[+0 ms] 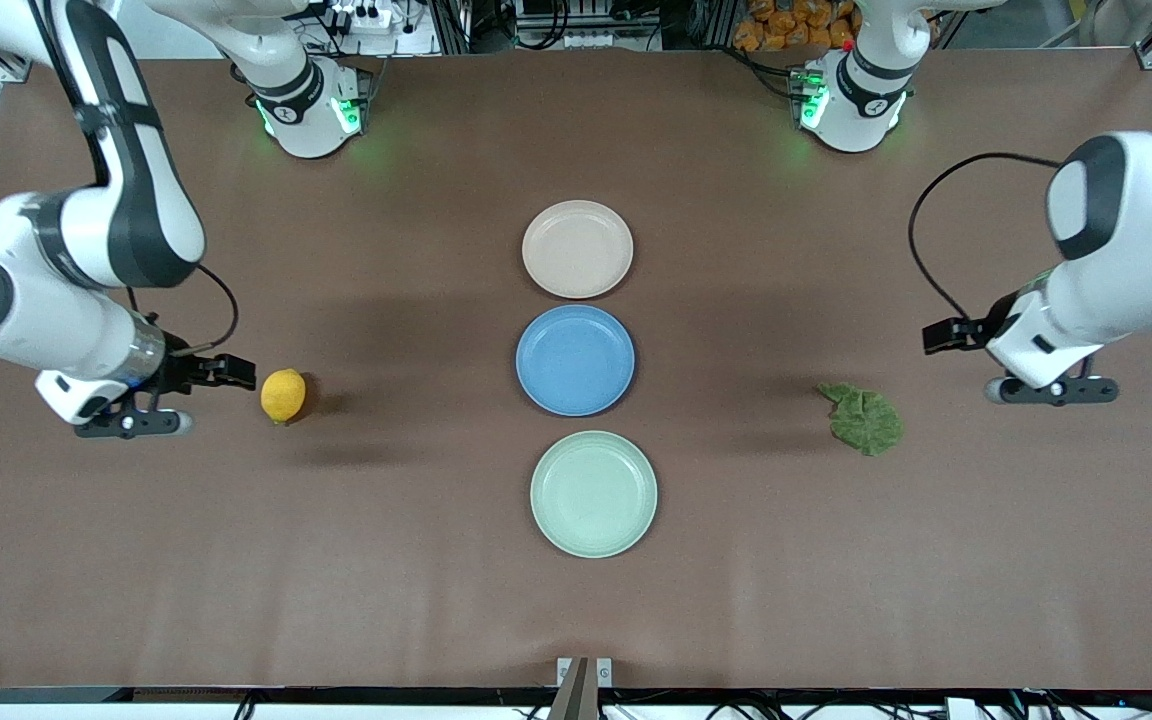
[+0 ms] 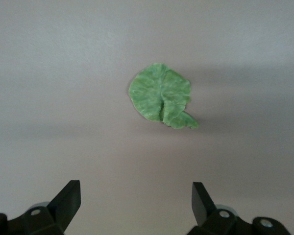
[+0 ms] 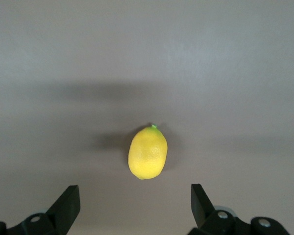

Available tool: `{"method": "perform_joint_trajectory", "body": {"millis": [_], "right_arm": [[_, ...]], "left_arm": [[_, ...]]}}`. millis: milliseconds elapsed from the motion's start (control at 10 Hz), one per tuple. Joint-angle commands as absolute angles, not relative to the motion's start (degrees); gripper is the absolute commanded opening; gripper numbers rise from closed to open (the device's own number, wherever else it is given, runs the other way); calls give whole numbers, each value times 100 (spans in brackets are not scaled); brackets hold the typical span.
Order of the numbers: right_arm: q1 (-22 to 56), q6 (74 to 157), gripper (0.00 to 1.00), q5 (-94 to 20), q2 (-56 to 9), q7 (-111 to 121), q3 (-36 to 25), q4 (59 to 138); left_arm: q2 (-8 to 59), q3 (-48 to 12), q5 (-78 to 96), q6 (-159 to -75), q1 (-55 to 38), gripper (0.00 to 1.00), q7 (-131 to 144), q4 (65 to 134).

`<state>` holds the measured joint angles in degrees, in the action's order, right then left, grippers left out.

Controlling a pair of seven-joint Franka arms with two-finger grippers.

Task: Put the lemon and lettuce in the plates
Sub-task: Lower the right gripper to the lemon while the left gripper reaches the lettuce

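Note:
The yellow lemon (image 1: pixel 283 395) lies on the brown table toward the right arm's end. My right gripper (image 1: pixel 131 424) hangs beside it, open and empty; in the right wrist view the lemon (image 3: pixel 147 152) sits just ahead of the spread gripper (image 3: pixel 135 198). The crinkled green lettuce (image 1: pixel 864 418) lies flat toward the left arm's end. My left gripper (image 1: pixel 1051 390) hovers beside it, open and empty; the left wrist view shows the lettuce (image 2: pixel 161 96) well ahead of the gripper (image 2: pixel 136 196). The beige plate (image 1: pixel 577 249) and the mint green plate (image 1: pixel 593 493) are both empty.
A blue plate (image 1: pixel 575 360) sits between the two pale plates, the three forming a line down the table's middle. The beige one is farthest from the front camera and the mint one nearest. Both arm bases stand along the table's back edge.

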<state>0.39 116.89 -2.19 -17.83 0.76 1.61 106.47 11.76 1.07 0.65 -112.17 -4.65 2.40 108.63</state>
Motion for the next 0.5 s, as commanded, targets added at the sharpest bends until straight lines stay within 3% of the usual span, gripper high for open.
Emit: {"method": "perform_joint_trajectory", "body": {"millis": [0, 400], "right_arm": [[0, 11777, 100, -316, -2055, 62, 176, 10723], [-44, 12638, 100, -796, -2626, 61, 176, 11144]], "left_arm": [[1772, 53, 18, -11818, -501, 100, 229, 10986], [2758, -9, 53, -12891, -518, 100, 298, 10969]]}}
